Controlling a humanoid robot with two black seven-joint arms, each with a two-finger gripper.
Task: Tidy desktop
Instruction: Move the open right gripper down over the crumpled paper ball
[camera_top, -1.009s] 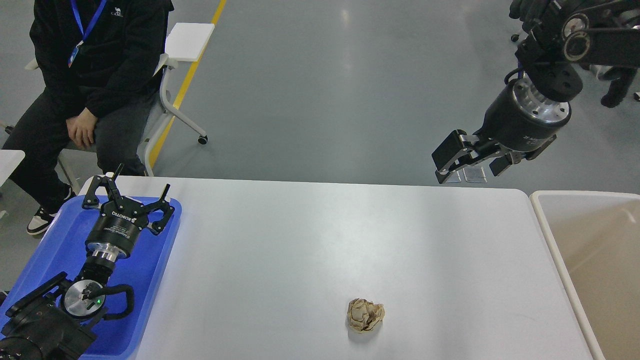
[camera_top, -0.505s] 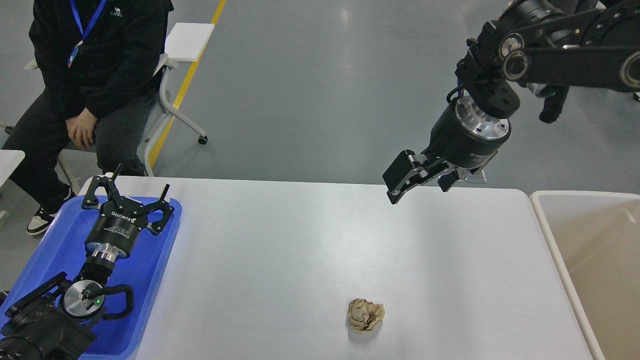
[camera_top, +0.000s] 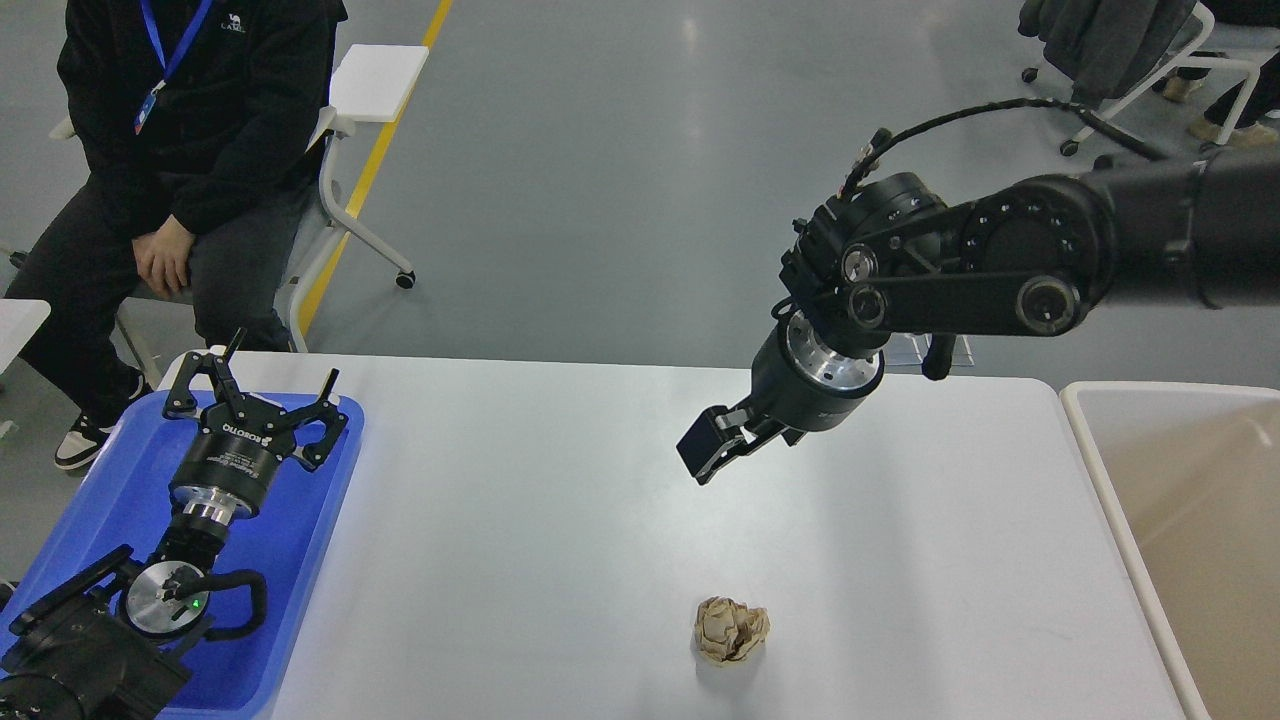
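One crumpled paper ball (camera_top: 731, 630) lies on the desktop (camera_top: 560, 500), probably light and squashy, best pinched across its middle; the right gripper (camera_top: 712, 458), well beyond the ball, shows its fingers indistinctly, while the left gripper (camera_top: 262, 392) gapes empty.

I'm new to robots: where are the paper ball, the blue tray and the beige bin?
paper ball (camera_top: 731, 630), head view, its crumpled middle.
blue tray (camera_top: 300, 540), head view, bare floor.
beige bin (camera_top: 1100, 470), head view, white rim.
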